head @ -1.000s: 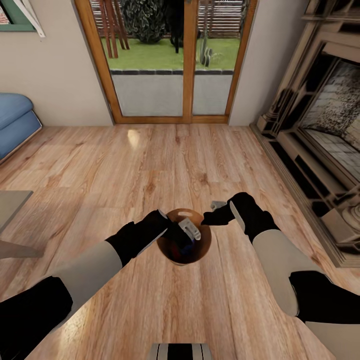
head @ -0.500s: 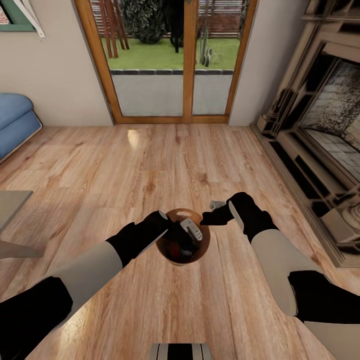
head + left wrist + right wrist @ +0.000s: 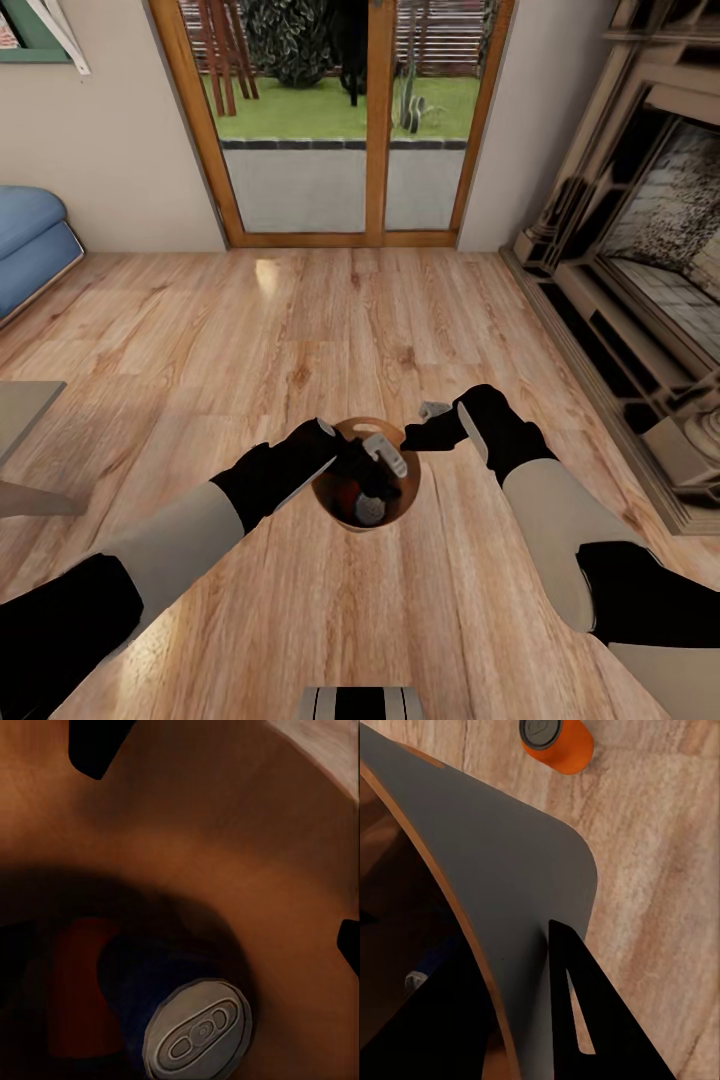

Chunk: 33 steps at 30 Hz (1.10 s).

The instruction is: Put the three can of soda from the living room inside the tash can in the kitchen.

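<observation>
Over living-room floor: tash can pinched at rim by my right gripper. My left gripper spread over opening. Inside: blue can, red can. Third, orange can on floor. Advice: lift left straight, avoid wall.
</observation>
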{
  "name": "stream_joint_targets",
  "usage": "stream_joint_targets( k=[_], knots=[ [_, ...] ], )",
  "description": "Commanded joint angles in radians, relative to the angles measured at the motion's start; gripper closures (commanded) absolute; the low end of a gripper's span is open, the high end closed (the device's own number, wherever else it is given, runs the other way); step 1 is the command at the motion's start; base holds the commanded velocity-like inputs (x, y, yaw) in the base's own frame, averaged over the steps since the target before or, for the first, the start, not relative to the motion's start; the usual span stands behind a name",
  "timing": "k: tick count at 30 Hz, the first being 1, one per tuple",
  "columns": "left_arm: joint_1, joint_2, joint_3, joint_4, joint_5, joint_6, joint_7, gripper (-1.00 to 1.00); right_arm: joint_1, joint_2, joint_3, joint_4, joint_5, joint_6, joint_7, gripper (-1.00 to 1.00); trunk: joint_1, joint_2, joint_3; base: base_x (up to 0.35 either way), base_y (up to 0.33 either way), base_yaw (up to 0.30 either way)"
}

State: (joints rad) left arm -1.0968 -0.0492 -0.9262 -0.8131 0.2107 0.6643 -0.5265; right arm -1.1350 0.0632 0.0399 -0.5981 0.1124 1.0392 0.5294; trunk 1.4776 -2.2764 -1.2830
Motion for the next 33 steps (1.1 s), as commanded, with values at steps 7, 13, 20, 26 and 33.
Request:
stream_joint_targets(
  k=[7,13,20,26,33],
  knots=[
    [0.033,0.211,0.005,-0.286,0.013,0.011,-0.033,-1.00,0.000,-0.013,-0.006,0.000,-0.041,0.008,0.011,1.00,0.000,0.000,0.000,0.000,0.000,0.000],
    [0.241,0.401,0.154,-0.643,0.022,0.020,-0.048,-1.00,0.001,-0.056,-0.008,0.003,-0.044,0.008,0.043,1.00,0.000,0.000,0.000,0.000,0.000,0.000],
    [0.496,0.429,0.484,-0.722,0.023,-0.130,-0.105,-1.00,0.005,-0.186,-0.004,0.005,-0.043,0.008,0.091,1.00,0.000,0.000,0.000,0.000,0.000,0.000],
    [0.743,0.362,0.950,-0.626,0.014,-0.371,-0.070,-1.00,0.063,-0.293,-0.004,0.005,-0.040,0.008,0.099,1.00,0.000,0.000,0.000,0.000,0.000,0.000],
    [0.785,0.235,1.035,-0.367,0.004,-0.700,0.327,-1.00,0.166,-0.385,-0.010,-0.001,-0.040,-0.003,0.230,1.00,0.000,0.000,0.000,0.000,0.000,0.000]
  ],
)
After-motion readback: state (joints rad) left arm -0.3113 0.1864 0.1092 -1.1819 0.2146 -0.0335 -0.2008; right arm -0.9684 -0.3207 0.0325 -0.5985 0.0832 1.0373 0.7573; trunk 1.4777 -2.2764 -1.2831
